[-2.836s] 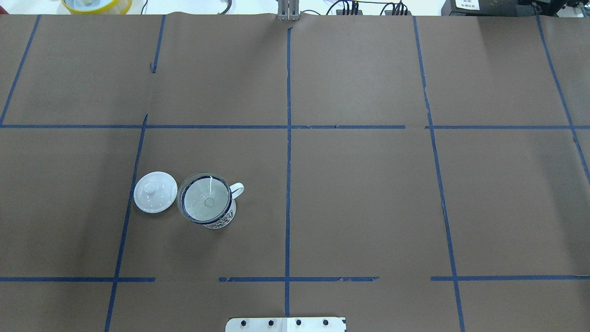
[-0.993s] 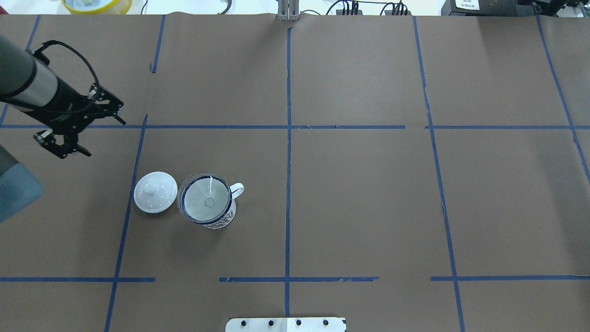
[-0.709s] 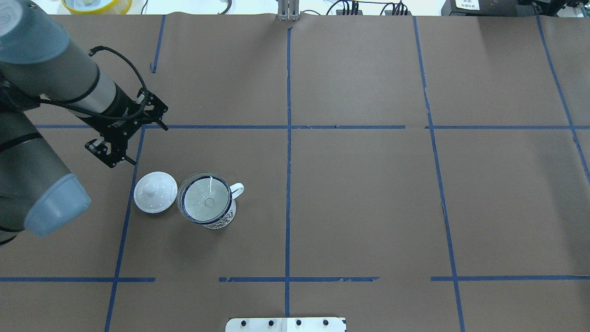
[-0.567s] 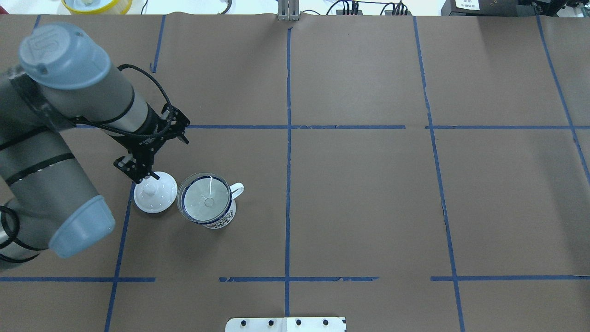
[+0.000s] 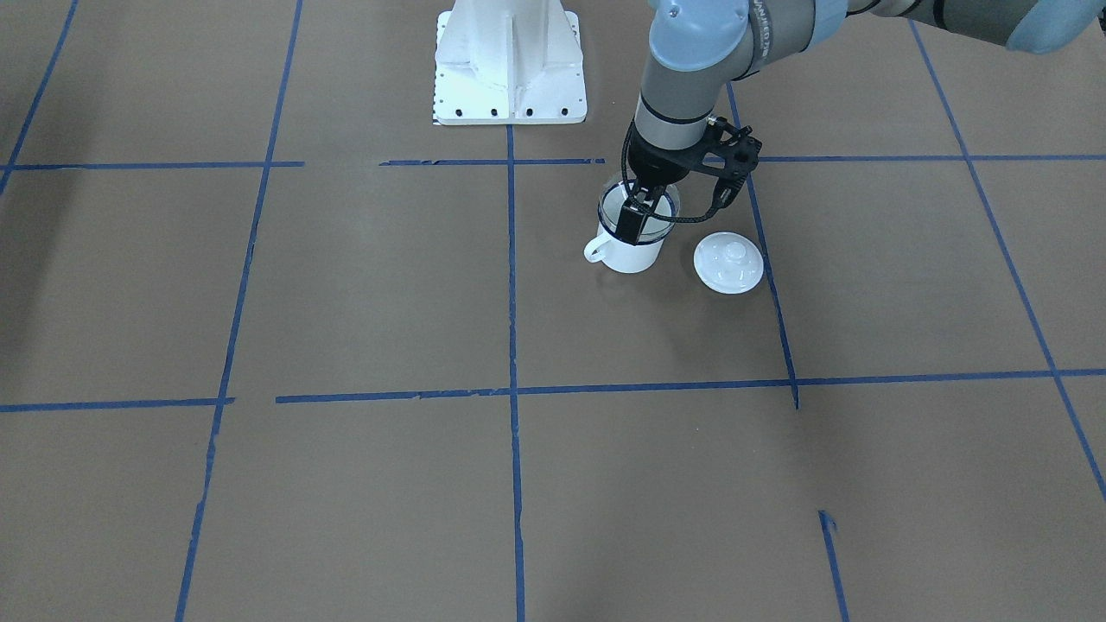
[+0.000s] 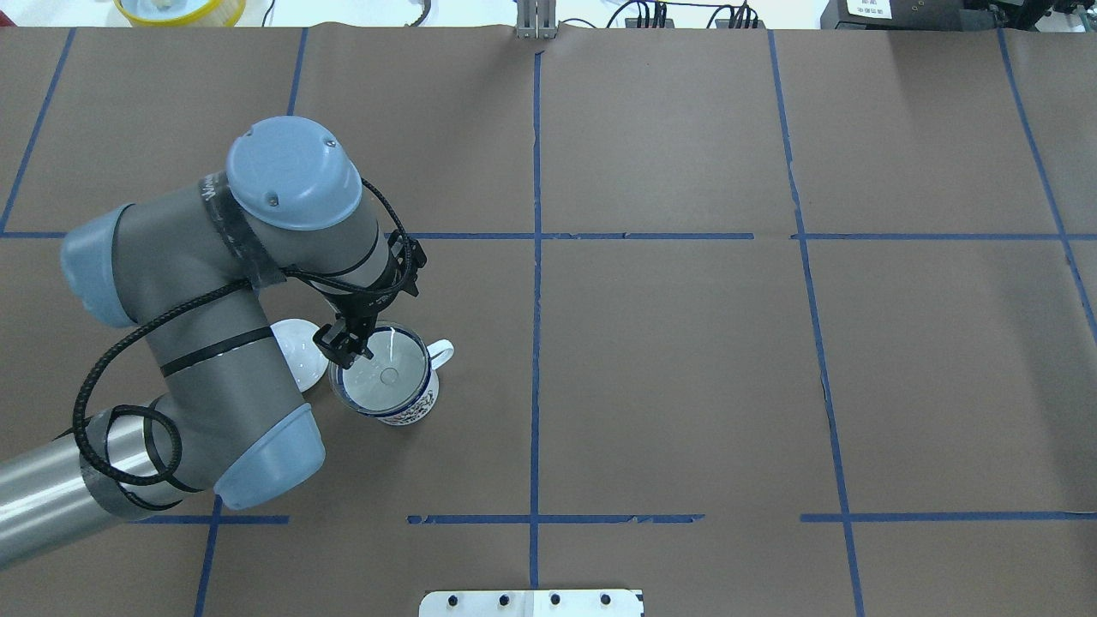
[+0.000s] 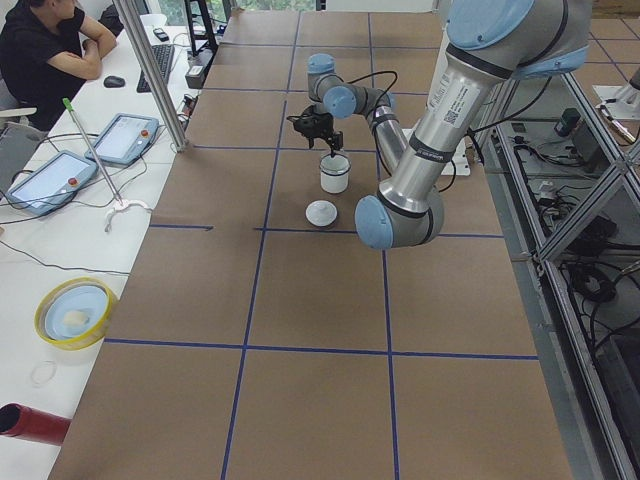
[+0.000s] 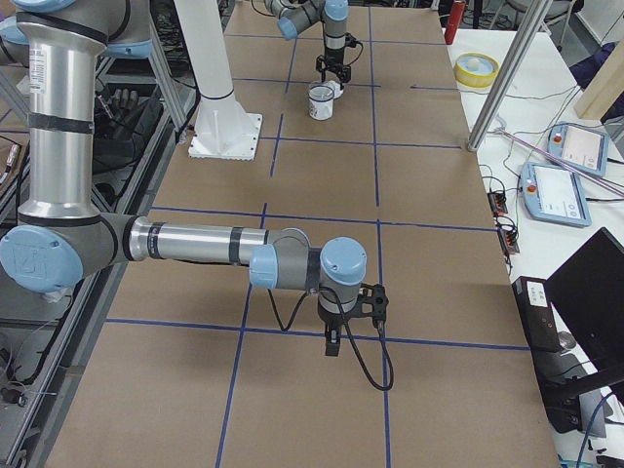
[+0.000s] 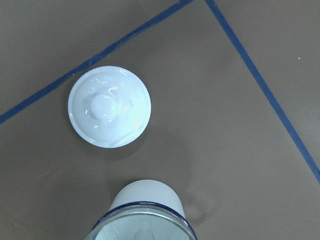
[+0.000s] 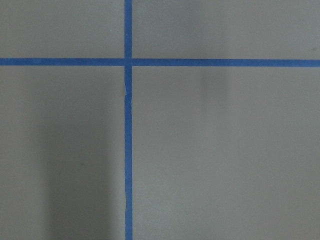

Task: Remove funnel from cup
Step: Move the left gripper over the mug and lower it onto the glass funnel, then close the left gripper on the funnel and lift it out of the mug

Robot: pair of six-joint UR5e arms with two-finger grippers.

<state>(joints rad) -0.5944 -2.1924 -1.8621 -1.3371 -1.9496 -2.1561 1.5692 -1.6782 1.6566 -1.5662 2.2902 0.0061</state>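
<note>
The cup (image 6: pixel 413 410), a white mug with a dark blue rim, stands left of the table's centre line, with its handle to the right in the overhead view. The clear funnel (image 6: pixel 390 377) sits in its mouth. My left gripper (image 6: pixel 347 347) points down over the far-left part of the funnel's rim and looks open and empty. In the front view it (image 5: pixel 641 223) hangs over the cup (image 5: pixel 635 257). The left wrist view shows the cup (image 9: pixel 145 195) at its bottom edge, with no fingers in the picture. My right gripper (image 8: pixel 331 349) hangs far off over bare table, open and empty.
A round white knobbed lid (image 6: pixel 304 351) lies just left of the cup, partly under my left arm; it also shows in the front view (image 5: pixel 728 263) and the left wrist view (image 9: pixel 109 106). A yellow bowl (image 6: pixel 180 8) sits beyond the far edge. A person (image 7: pixel 45 50) sits at the side.
My left arm came in from the left, passed over the lid and now holds its gripper over the cup's rim. Cup, funnel and lid have not moved.
</note>
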